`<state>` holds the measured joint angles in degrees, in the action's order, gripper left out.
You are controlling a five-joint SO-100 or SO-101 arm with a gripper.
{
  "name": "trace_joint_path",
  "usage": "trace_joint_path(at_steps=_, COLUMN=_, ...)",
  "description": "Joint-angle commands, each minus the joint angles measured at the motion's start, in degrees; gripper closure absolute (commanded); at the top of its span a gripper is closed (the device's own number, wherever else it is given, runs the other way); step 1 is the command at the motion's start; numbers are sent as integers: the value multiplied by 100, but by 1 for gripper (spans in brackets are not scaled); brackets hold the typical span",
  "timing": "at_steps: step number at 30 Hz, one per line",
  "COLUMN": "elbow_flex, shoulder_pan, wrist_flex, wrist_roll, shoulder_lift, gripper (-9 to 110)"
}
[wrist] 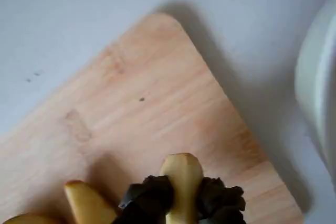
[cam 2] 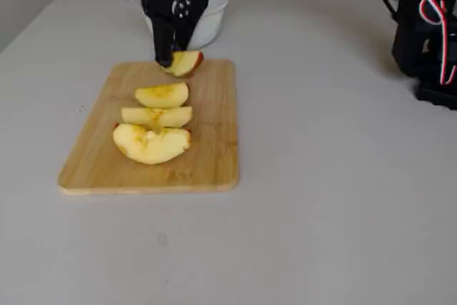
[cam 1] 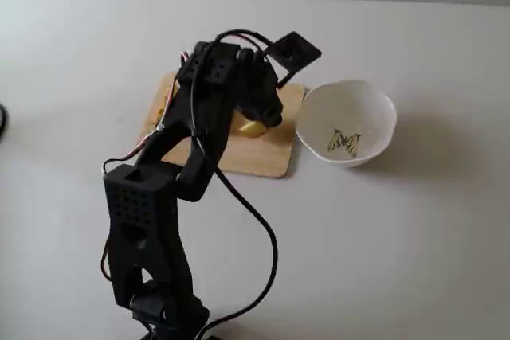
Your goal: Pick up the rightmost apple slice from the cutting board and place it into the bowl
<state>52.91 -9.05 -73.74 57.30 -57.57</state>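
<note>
My gripper (wrist: 183, 201) is shut on the pale yellow-green apple slice (wrist: 181, 174), with one dark finger on each side of it. It holds the slice at the end of the cutting board (wrist: 147, 103) nearest the bowl (wrist: 317, 93). I cannot tell whether the slice touches the board. In a fixed view the slice (cam 2: 186, 62) sits under the gripper (cam 2: 170, 58), just in front of the white bowl (cam 2: 213, 23). In the other fixed view the arm hides most of the board (cam 1: 263, 157). The bowl (cam 1: 374, 105), with its butterfly motif, stands to the right of it.
Three more apple slices (cam 2: 163, 95) (cam 2: 157, 116) (cam 2: 150, 143) lie in a row on the board; two show at the bottom of the wrist view (wrist: 86, 203). The arm's base (cam 1: 151, 260) and cable stand in front. Black equipment (cam 2: 428, 26) stands at the far right.
</note>
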Motion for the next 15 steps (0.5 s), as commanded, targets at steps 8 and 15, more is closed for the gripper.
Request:
trace_joint_path(at_steps=8, elbow_flex=-2909, shoulder_pan=606, wrist_flex=-1670, wrist_roll=0, shoulder_lift=-114, gripper=101)
trace_joint_path(at_steps=15, elbow_flex=-3243, shoulder_pan=1521, wrist_flex=-1837, wrist_roll=352, shoulder_lift=-237, gripper=101)
